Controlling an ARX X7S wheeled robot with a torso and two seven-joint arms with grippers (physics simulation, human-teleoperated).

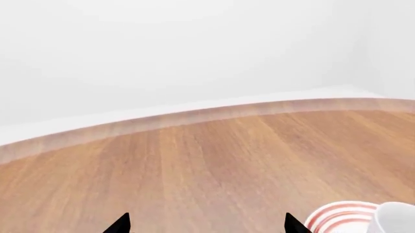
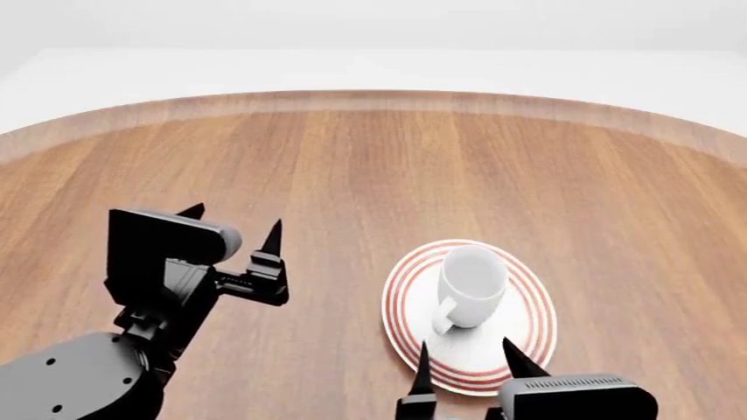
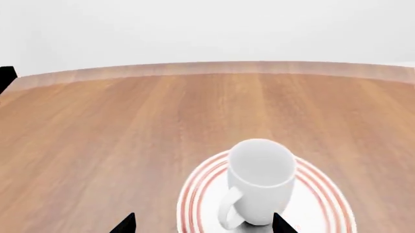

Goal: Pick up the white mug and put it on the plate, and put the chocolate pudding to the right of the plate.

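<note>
White mug [image 2: 471, 284] upright on plate [image 2: 526, 337], near tabletop [image 2: 350, 157] front edge; both jaws wide, apparently empty.

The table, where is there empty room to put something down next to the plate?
Bare wood lies right of the plate, out to the table edge, and behind it. Between plate and left gripper is free too. The plate itself holds the white mug.

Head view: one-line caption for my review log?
Mug upright on plate; both end effectors open and empty.
</note>
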